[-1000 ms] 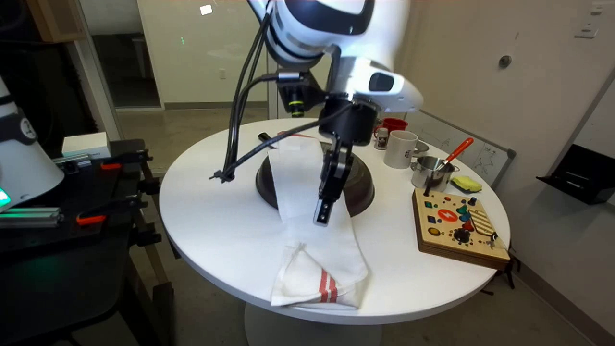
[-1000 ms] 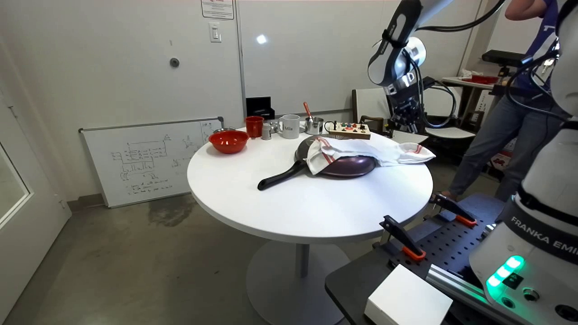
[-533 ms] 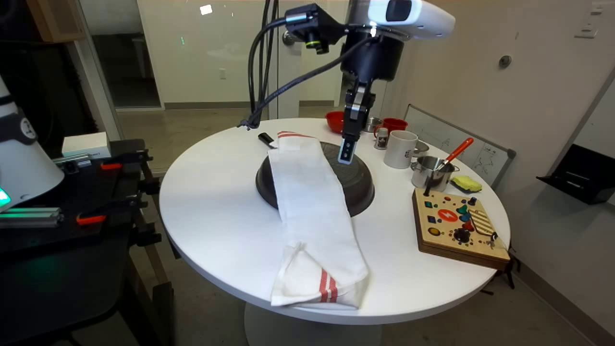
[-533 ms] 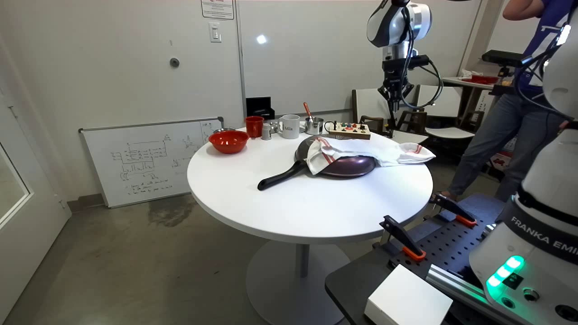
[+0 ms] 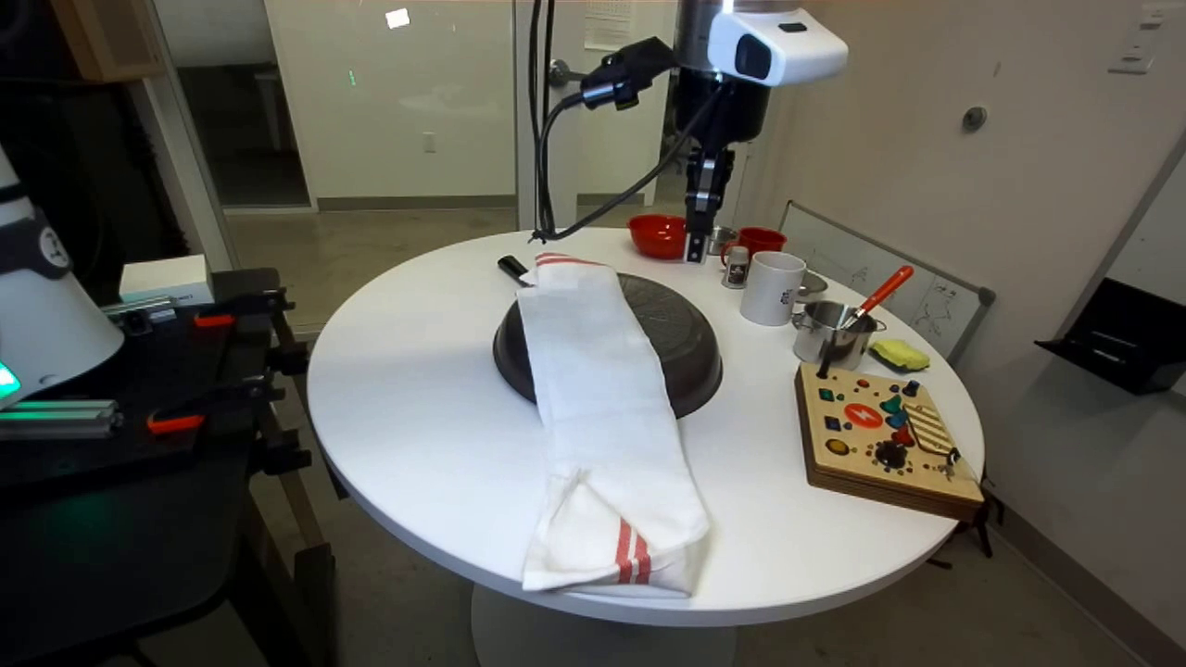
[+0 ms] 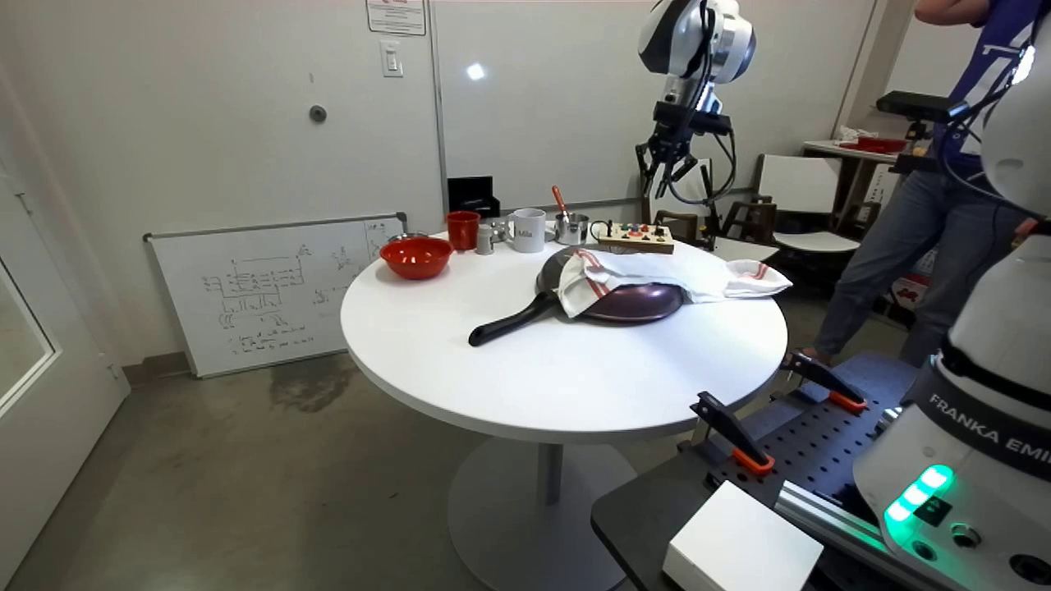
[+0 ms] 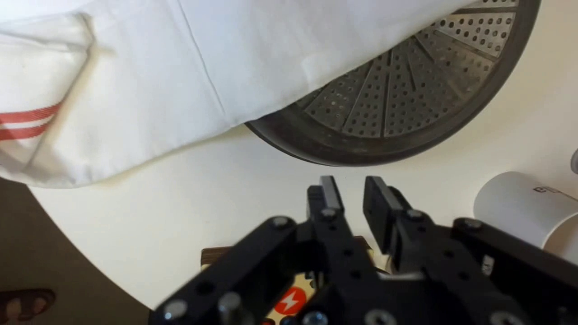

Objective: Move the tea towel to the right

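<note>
The tea towel is a white cloth with red stripes, lying as a long strip in both exterior views (image 5: pixel 611 389) (image 6: pixel 640 264). Its middle rests over an upturned dark pan (image 5: pixel 681 343), and its striped near end lies folded on the table. It also shows in the wrist view (image 7: pixel 180 81), across the top left. My gripper is open with a modest gap and nothing between its fingers (image 7: pixel 350 183). It hangs in the air, apart from the towel, in both exterior views (image 5: pixel 695 248) (image 6: pixel 654 190). Part of the pan is hidden under the towel.
A wooden panel box (image 5: pixel 889 440), a metal pot with a red-handled tool (image 5: pixel 825 333), a white mug (image 5: pixel 772 289), a red mug (image 5: pixel 762 241) and a red bowl (image 6: pixel 415 258) stand on the round white table (image 5: pixel 417 371). The pan's black handle (image 6: pixel 513 320) sticks out.
My gripper has risen and moved away from over the towel, shifting leftward in an exterior view and turning noticeably. The towel and the pan have not moved.
</note>
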`<act>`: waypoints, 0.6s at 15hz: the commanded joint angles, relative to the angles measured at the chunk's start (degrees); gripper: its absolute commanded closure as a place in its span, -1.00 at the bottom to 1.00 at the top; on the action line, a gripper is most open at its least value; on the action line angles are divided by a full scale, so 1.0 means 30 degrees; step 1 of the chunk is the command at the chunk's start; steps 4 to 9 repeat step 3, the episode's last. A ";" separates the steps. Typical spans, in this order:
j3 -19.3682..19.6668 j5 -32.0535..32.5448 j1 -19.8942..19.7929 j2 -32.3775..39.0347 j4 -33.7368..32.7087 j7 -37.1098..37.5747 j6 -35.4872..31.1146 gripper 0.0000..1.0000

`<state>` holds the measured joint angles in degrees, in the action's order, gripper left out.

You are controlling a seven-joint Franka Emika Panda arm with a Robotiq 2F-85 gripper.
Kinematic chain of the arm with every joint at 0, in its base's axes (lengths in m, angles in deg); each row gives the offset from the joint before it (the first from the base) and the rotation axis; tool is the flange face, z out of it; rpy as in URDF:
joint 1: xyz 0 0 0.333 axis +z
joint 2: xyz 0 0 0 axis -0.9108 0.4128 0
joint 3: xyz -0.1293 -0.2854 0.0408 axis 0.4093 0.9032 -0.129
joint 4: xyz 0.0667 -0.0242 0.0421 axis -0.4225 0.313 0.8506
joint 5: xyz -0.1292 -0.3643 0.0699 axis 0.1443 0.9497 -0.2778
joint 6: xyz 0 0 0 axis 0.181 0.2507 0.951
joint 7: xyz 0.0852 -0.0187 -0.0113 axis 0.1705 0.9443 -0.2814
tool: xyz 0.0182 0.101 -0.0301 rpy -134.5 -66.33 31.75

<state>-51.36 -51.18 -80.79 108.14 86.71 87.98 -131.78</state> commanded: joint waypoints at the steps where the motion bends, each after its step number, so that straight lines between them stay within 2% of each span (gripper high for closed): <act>1: 0.0063 -0.0106 0.0091 0.0017 -0.0049 -0.0110 -0.0009 0.45; 9: 0.0067 -0.0134 0.0014 0.0016 -0.0050 -0.0222 -0.0032 0.45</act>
